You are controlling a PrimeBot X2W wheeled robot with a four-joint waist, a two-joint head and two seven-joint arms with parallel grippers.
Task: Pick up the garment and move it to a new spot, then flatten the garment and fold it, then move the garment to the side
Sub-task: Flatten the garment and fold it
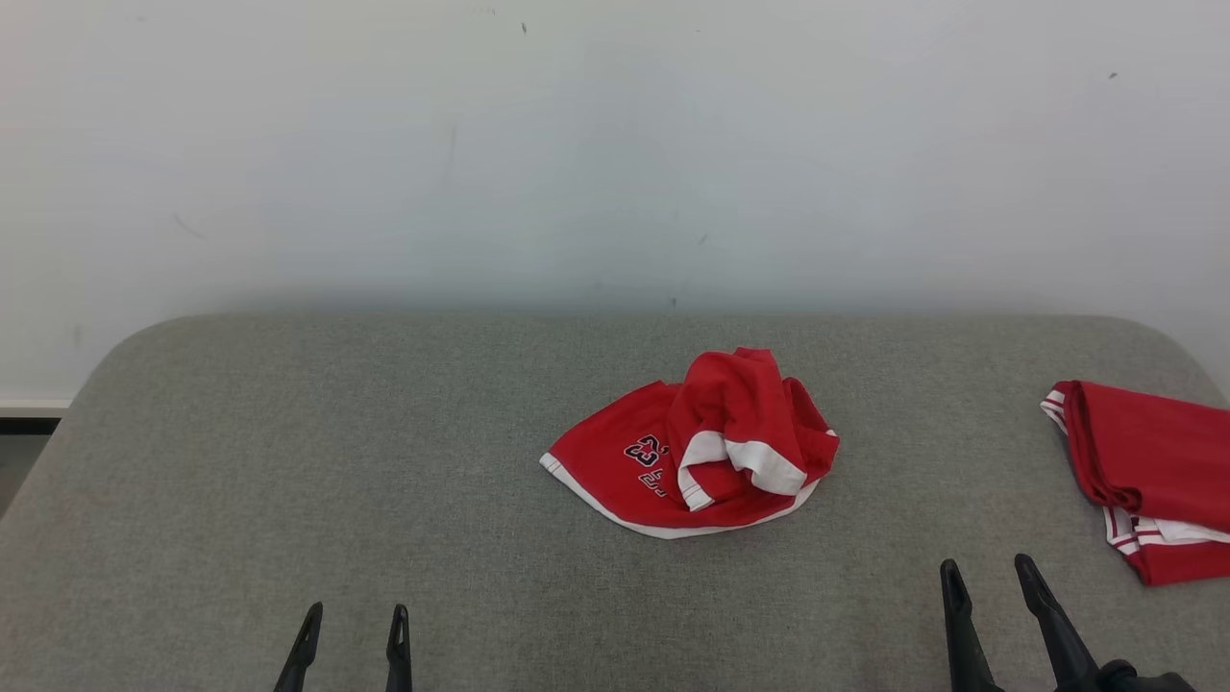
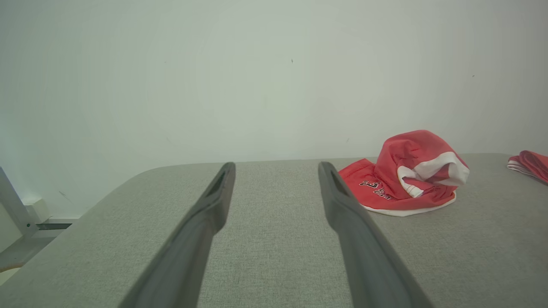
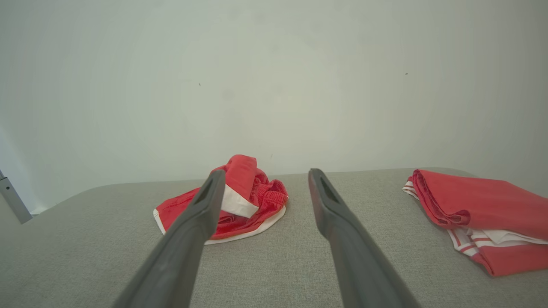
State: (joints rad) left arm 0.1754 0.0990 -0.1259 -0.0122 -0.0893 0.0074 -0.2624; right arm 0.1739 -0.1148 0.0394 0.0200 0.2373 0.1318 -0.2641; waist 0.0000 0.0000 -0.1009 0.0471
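A crumpled red garment [image 1: 697, 447] with white trim and a dark number print lies heaped near the middle of the grey table [image 1: 384, 461]; it also appears as a garment [image 2: 406, 175] to the right in the left wrist view and as a garment [image 3: 239, 201] behind the left finger in the right wrist view. My left gripper [image 1: 356, 620] stands open at the near edge, left of the heap. Open as well, my right gripper [image 1: 990, 572] is at the near right, closer to the heap. Nothing lies between either pair of fingers.
A second red garment [image 1: 1148, 476], folded with white striped trim, lies at the table's right edge and shows again as a folded pile [image 3: 483, 220] in the right wrist view. A pale wall [image 1: 615, 144] rises behind the table. A metal frame [image 2: 17, 209] stands off the left end.
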